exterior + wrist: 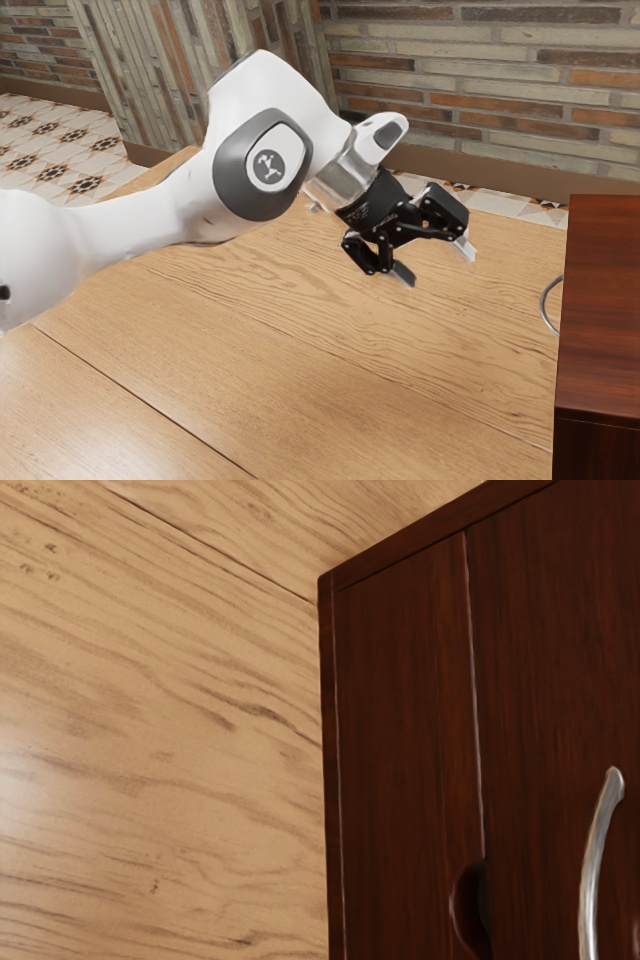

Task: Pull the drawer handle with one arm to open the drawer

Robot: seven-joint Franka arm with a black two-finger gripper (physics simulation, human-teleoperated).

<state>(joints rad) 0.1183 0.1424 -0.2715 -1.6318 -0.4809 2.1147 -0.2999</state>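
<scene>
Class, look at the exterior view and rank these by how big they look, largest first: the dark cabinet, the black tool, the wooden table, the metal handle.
1. wooden table
2. dark cabinet, though the picture's edge cuts it off
3. black tool
4. metal handle, just a thin curve beside the cabinet

The pale wooden table [300, 380] under me shows bold grain and a soft satin sheen. The dark reddish-brown wooden cabinet [420, 730] looks smooth, lightly polished — its curved silver metal handle [597, 860] gleams. My black two-finger gripper [435, 262] looks matt; my white arm shell [150, 210] is smooth and faintly shiny.
</scene>
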